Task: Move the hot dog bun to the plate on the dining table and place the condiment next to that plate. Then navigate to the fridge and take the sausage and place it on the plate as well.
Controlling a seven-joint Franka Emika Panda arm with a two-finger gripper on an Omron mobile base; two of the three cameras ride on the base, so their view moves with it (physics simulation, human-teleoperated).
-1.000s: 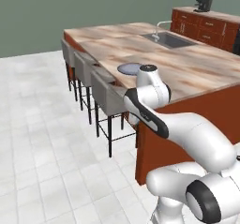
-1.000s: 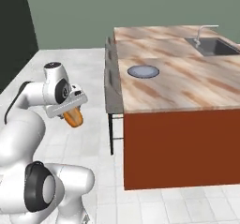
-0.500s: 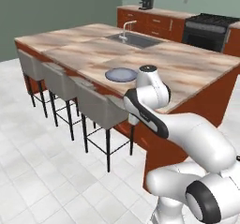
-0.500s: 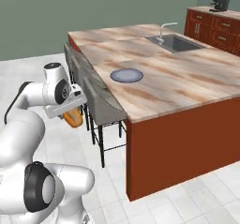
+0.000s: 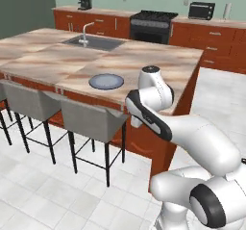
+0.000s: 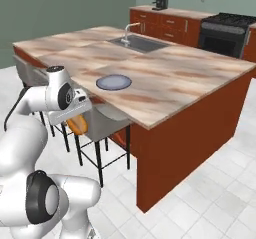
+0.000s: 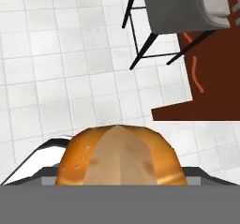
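Observation:
My gripper (image 6: 76,119) hangs low beside the arm, off the island's near edge, shut on the hot dog bun (image 6: 78,125). In the hand view the golden-orange bun (image 7: 119,156) sits between the fingers, above white floor tiles. On the dining table (image 5: 149,63), a pinkish marble island (image 6: 180,80), the round blue-grey plate (image 5: 106,81) lies flat near the edge with the stools. From the right base view the plate (image 6: 114,82) is up and to the right of the gripper, apart from it. The condiment, fridge and sausage are out of view.
Grey stools (image 5: 92,121) (image 5: 30,101) stand tucked along the island's near side, one close to the gripper (image 6: 107,120). A sink with a faucet (image 5: 93,42) is set in the island top. Behind are wood cabinets, a stove (image 5: 153,24), a coffee machine (image 5: 84,1) and a toaster (image 5: 201,10).
The whole scene has swung across both base views, so the base has moved around the island's corner. The arm holds the same pose, with the bun still in the gripper.

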